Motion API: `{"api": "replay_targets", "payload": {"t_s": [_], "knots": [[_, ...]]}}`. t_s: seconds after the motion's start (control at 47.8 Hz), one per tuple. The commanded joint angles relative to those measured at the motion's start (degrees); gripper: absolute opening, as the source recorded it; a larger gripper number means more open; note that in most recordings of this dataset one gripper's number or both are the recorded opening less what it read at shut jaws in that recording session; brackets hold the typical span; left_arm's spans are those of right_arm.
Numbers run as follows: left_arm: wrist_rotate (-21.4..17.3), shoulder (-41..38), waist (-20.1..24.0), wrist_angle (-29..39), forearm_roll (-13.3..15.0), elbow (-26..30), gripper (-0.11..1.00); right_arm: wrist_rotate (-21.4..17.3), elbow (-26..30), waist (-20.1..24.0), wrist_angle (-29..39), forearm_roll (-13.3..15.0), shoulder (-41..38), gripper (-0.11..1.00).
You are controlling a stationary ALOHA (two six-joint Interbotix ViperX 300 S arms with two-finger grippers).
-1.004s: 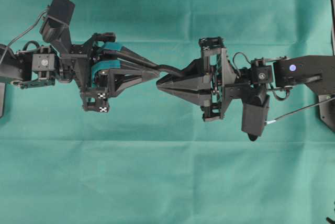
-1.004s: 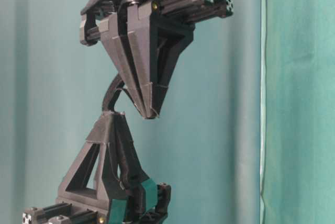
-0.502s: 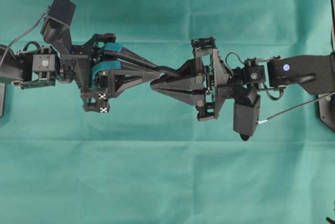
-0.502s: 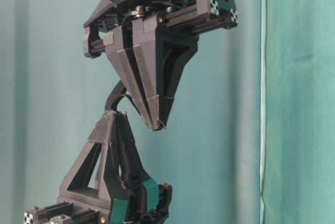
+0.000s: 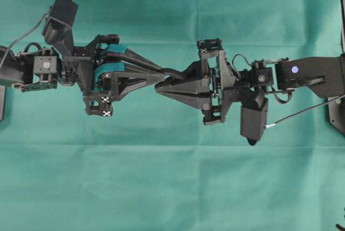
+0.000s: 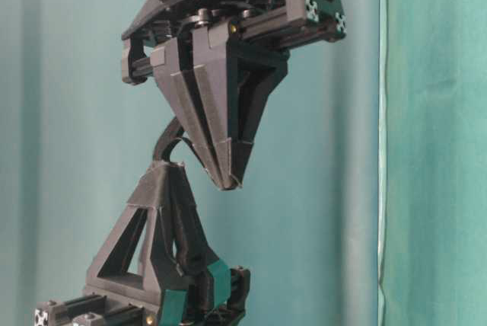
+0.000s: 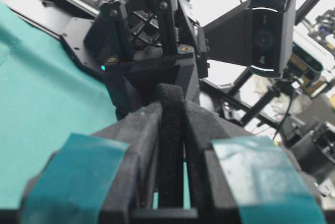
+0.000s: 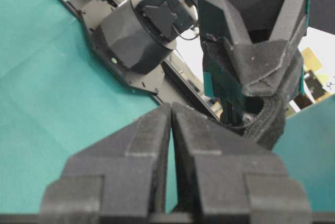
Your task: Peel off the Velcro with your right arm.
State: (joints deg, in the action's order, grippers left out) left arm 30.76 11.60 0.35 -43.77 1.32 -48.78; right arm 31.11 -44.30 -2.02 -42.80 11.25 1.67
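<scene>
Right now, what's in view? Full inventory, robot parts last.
Velcro: one, black strip, held in the left end effector, its free end curving out toward the right end effector.
Table cloth: one, teal-green, covering the table under both arms.
Left end effector: one, black with teal tape, left of centre, shut on the Velcro.
Right end effector: one, plain black, pointed, right of centre, shut; the views do not show it gripping the strip.
</scene>
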Motion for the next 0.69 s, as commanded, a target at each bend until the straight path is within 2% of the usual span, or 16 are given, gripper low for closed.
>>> {"api": "replay_targets", "payload": {"t_s": [0.0, 0.669], "knots": [[0.00, 0.79, 0.09, -0.62, 0.00, 1.41, 0.12, -0.09, 0.44, 0.18, -0.18, 0.09, 0.53, -0.09], [0.18, 0.88, 0.09, -0.62, 0.00, 1.58, 0.12, -1.67, -1.67, 0.35, -0.26, 0.00, 2.11, -0.08]]}}
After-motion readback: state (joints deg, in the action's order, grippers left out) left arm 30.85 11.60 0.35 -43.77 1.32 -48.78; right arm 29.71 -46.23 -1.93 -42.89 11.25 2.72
